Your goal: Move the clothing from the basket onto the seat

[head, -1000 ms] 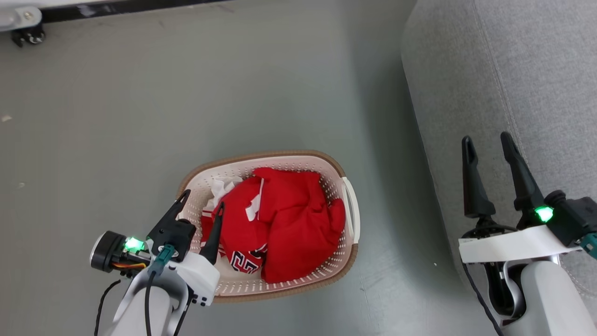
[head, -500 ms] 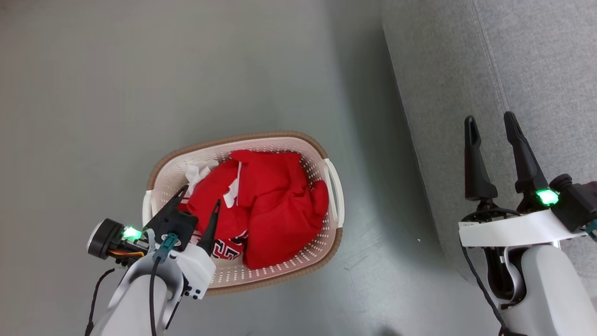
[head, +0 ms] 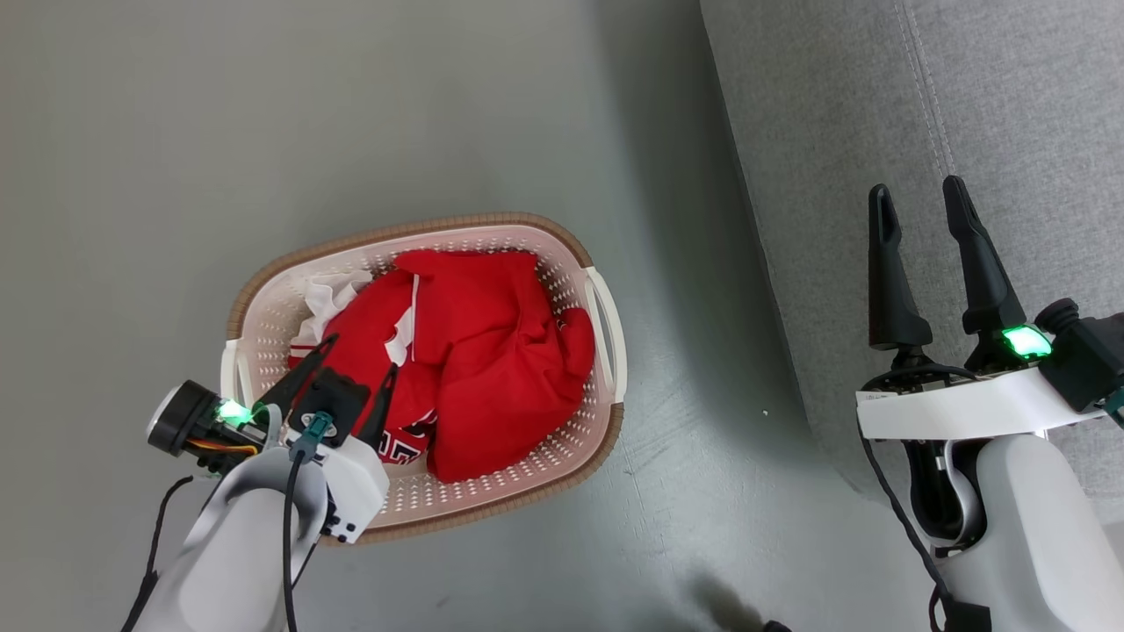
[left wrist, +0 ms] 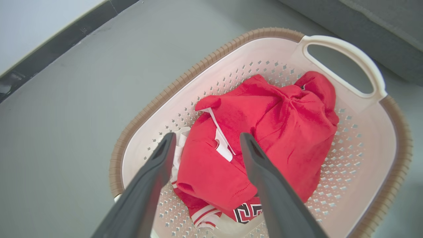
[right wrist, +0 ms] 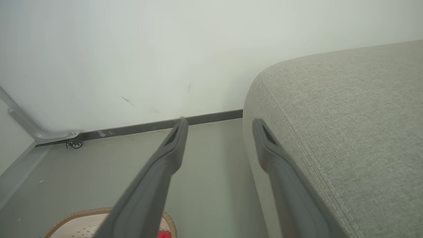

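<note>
The cream basket with its brown rim band stands on the grey floor, holding a heap of red clothing; a jersey with black numbers lies at its near end. My left gripper hangs open just above the heap's left side, and in the left wrist view the left gripper points down at the red clothing inside the basket. At the right, my right gripper stands open and empty over the light-grey sofa seat. The right wrist view shows the right gripper beside the seat.
A white wall with a dark baseboard closes the far side, and a grey frame on a castor wheel stands at its left end. Bare grey floor lies around the basket.
The head camera has shifted, so the basket and sofa sit further left and up in the picture. My left gripper has come lower and closer over the red heap. Both grippers stay open.
</note>
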Motion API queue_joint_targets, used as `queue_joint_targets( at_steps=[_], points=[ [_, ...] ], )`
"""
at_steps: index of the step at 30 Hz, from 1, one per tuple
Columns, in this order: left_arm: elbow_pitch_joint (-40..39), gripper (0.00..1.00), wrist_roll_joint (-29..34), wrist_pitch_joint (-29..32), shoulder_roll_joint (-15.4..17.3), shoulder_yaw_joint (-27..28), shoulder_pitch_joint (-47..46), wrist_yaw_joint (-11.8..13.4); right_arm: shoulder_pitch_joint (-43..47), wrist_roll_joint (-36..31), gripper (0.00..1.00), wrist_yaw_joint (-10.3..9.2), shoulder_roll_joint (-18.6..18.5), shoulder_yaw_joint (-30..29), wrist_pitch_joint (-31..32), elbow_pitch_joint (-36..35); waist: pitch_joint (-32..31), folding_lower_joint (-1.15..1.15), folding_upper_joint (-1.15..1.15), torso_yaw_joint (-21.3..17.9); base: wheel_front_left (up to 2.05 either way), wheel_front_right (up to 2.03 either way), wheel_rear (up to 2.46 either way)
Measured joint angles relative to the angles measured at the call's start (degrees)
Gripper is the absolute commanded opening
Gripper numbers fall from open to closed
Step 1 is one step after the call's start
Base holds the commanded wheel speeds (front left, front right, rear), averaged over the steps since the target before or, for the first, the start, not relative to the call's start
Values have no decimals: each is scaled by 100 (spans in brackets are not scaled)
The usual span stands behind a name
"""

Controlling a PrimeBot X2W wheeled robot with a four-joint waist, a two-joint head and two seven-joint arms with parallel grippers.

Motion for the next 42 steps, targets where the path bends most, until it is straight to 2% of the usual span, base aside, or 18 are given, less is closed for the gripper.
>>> queue_joint_targets(
  at_steps=[20,33,42],
  points=[
    [644,100,152,403,115,-46,-578,12,-233,283,100,0,1,25,0,-40,522,-1,0,-265,0,0,0],
    [1053,100,154,789,288,147,-873,394,-351,337,100,0,1,69,0,-90,790,0,0,-379,0,0,0],
    [1267,100,154,1023,229,100,-992,355,-493,379,100,1,2,175,-1,-92,862,0,0,-414,0,0,0]
  ],
)
